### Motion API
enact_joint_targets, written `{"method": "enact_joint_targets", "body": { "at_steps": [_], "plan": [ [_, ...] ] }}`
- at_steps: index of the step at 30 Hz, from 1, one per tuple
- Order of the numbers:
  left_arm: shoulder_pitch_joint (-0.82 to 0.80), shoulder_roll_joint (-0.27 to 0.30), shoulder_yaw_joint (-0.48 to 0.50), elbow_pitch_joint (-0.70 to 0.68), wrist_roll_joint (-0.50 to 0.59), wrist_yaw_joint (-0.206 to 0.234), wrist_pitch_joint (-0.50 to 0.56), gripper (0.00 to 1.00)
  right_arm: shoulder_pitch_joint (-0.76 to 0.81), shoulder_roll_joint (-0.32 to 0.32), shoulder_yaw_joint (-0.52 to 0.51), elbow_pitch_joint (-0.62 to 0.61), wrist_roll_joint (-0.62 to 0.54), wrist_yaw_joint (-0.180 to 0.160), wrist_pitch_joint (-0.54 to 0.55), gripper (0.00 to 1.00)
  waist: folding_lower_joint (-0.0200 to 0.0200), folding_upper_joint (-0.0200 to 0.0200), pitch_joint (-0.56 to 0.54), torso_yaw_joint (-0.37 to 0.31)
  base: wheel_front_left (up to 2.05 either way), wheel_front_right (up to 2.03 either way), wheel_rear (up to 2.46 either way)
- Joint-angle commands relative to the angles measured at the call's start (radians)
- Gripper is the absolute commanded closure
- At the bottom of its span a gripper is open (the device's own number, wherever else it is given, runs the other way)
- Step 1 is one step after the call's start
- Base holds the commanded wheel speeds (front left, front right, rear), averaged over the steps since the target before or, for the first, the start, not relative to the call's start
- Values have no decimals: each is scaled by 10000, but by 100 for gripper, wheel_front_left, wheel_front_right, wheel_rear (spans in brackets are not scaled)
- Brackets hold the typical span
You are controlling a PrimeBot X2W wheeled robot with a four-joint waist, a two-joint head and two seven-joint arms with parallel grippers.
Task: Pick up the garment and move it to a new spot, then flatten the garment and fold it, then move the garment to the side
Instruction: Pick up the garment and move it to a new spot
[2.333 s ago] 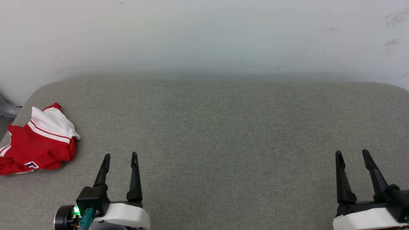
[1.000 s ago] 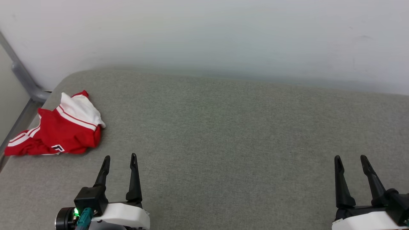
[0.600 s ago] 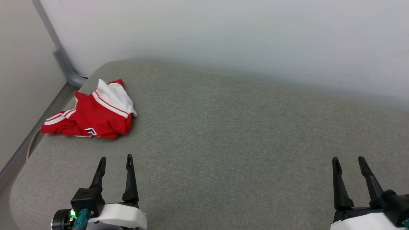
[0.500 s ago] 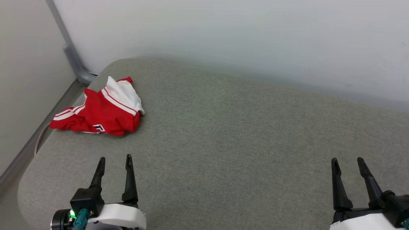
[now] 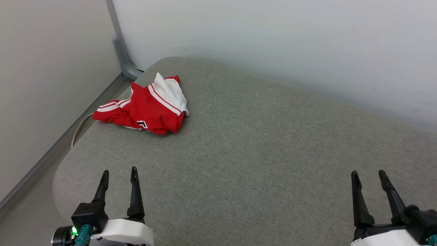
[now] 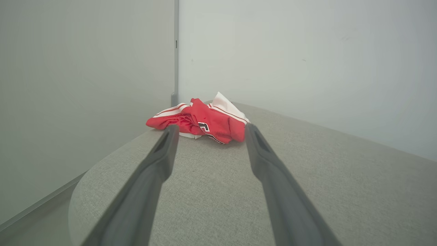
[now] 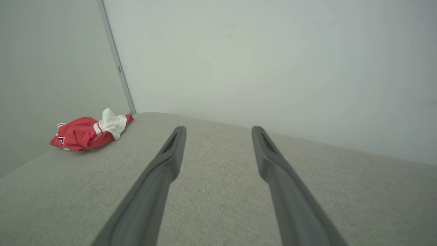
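The garment [image 5: 146, 109] is a crumpled red jersey shirt with a white sleeve and red-white striped trim, lying bunched near the far left corner of the grey padded surface [image 5: 259, 150]. A black, white-outlined letter shows on its front fold. In the left wrist view the garment [image 6: 205, 121] lies straight ahead, beyond the fingertips. The right wrist view has the garment [image 7: 88, 131] far off to the left. My left gripper [image 5: 118, 172] hangs open over the near left of the surface, well short of the garment. My right gripper [image 5: 368, 174] stands open at the near right, empty.
A pale wall [image 5: 273, 44] runs behind the surface and a second wall [image 5: 44, 75] closes the left side, with a grey metal post [image 5: 119, 51] in the corner between them. A thin cable [image 5: 79, 128] curves along the floor by the surface's rounded left edge.
The head camera has swung left, so the garment, the corner post and the left wall have slid rightward into the picture. Both grippers stay open and keep their places at the bottom.
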Motion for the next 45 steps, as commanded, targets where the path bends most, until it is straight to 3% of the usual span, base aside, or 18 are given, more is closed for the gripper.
{"method": "enact_joint_targets", "body": {
  "at_steps": [1,11,20,25,32,38,45],
  "plan": [
    [58,-10,43,7,14,3,-28,0,77,13,17,-2,64,-7,-23,0,0,0,-21,175,0,0,0],
    [96,-9,44,-4,-81,-24,-28,0,53,13,61,21,62,-7,-21,0,0,0,-28,552,0,0,0],
    [-70,-9,235,29,-189,14,-28,0,-94,13,169,-26,-85,-7,-23,0,0,0,169,286,0,0,0],
    [-842,-10,623,108,-253,-273,-28,0,-324,13,179,-129,-294,-7,-21,0,0,0,657,-42,0,0,0],
    [-2901,106,1947,269,-462,-969,-28,0,-967,13,138,-514,-855,-7,-23,0,0,0,1873,-647,0,0,0],
    [-4902,610,3103,385,-917,-1407,-26,0,-1695,11,169,-976,-1399,-8,-21,0,0,0,3283,-1234,0,0,0],
    [-6848,1686,3285,1373,-1197,-1653,-20,0,-2300,13,109,-1583,-1817,-7,-23,0,0,0,4584,-1531,0,0,0]
  ]
}}
